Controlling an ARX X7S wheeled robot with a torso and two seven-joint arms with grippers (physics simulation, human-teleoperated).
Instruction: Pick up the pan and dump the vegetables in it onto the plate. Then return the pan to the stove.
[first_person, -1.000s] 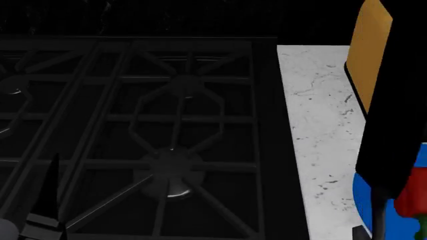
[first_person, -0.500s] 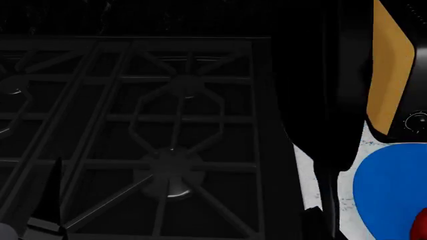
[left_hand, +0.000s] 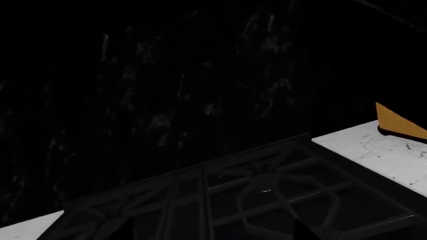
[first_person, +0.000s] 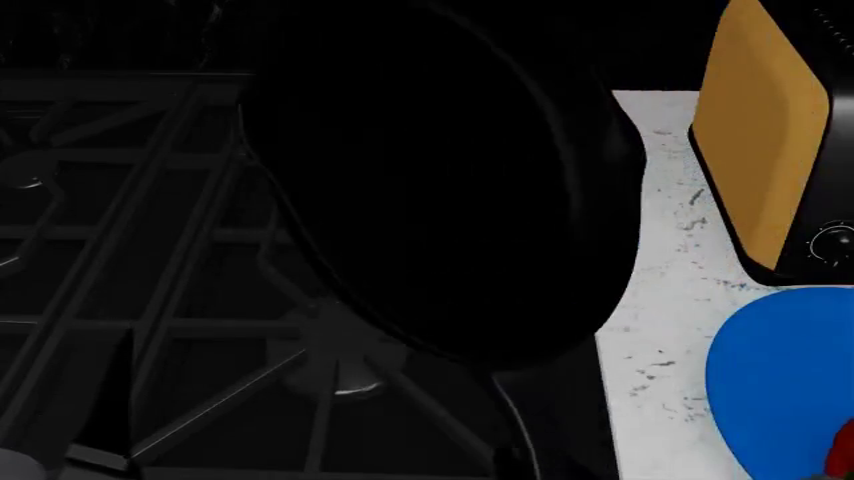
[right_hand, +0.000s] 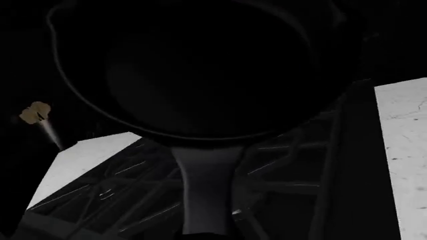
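Note:
The black pan (first_person: 427, 200) hangs over the right burners of the stove (first_person: 134, 250), open inside toward the head camera. Its handle (first_person: 527, 440) runs down to the frame's lower edge. In the right wrist view the empty pan (right_hand: 200, 70) fills the top, and its handle (right_hand: 207, 185) runs into my right gripper (right_hand: 205, 236), which is shut on it. The blue plate (first_person: 781, 370) lies on the counter at the right, with the red pepper (first_person: 843, 450) on it at the frame's edge. My left gripper (first_person: 94, 420) is low at the stove's front left, with its dark fingertips spread and nothing between them.
An orange-yellow appliance (first_person: 754, 130) with a dial stands on the white speckled counter (first_person: 667, 300) behind the plate. It also shows in the left wrist view (left_hand: 400, 122). The stove's grates (left_hand: 267, 200) lie under both arms. A dark wall stands behind the stove.
The pan has swung left from over the counter beside the plate to over the stove's right burners. The pepper stays on the plate. The left gripper has not moved.

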